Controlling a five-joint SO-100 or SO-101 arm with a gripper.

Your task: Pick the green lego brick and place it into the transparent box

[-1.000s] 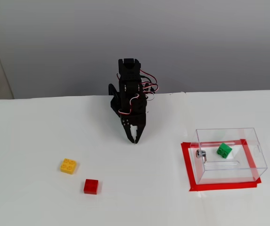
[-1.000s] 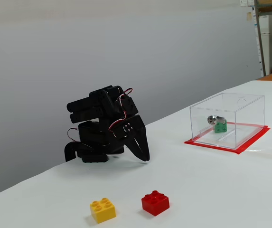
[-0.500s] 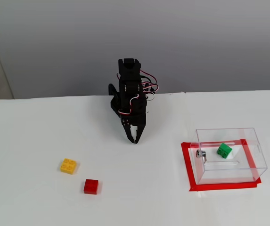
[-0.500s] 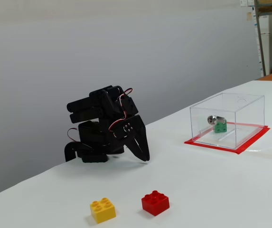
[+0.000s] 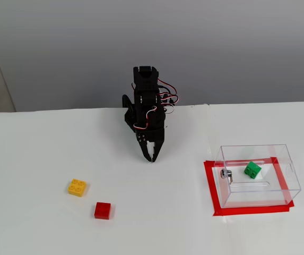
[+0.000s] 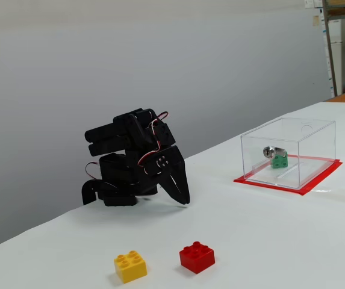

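The green lego brick lies inside the transparent box, which stands on a red taped patch at the right of both fixed views. The black arm is folded back at the table's far side. Its gripper is shut with nothing in it, tips pointing down just above the table, well left of the box.
A yellow brick and a red brick lie on the white table at the front left. The red tape frames the box. Shelves stand beyond the table's far right edge.
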